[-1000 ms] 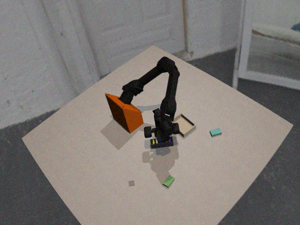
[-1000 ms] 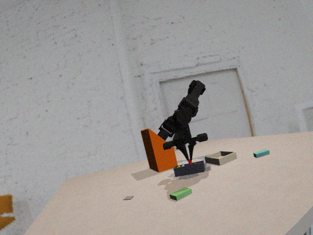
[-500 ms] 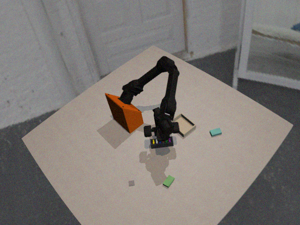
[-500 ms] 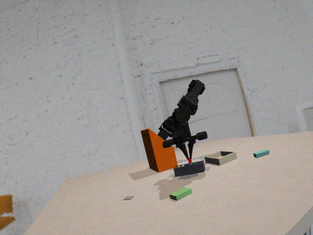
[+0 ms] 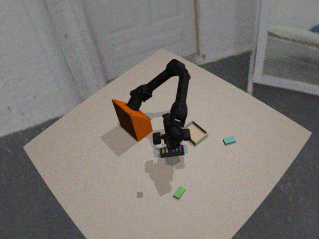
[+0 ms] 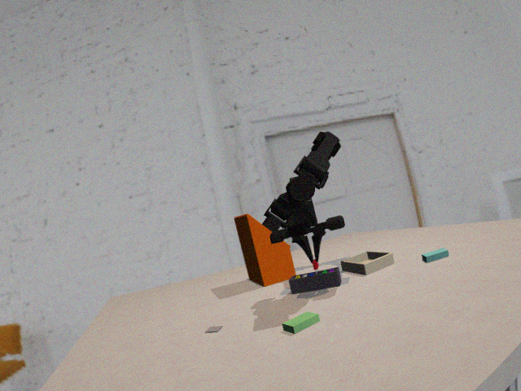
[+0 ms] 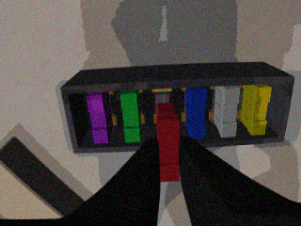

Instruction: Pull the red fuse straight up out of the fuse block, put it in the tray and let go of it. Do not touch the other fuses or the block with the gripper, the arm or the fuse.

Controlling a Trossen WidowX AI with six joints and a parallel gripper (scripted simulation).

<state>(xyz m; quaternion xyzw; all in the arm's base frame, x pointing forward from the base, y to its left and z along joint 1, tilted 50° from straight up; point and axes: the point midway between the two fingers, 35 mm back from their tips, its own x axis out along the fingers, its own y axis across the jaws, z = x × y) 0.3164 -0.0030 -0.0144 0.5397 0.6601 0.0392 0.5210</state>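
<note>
Setting: whitewashed brick room, beige counter [image 6: 378, 328].
Hand: black two-finger hand [image 7: 168, 169] clamped on small rigid red fuse [image 7: 167, 141], just above dark fuse block [image 7: 277, 82].
Handling: likely light, stiff, smooth; upper end grip suits.
Beyond: tan open tray [image 6: 380, 261].

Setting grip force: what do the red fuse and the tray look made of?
Red fuse: probably hard plastic, with flat matte colour and blocky edges, clamped in the gripper. Tray: beige, matte, thin-walled; plastic or card, can't tell which.
</note>
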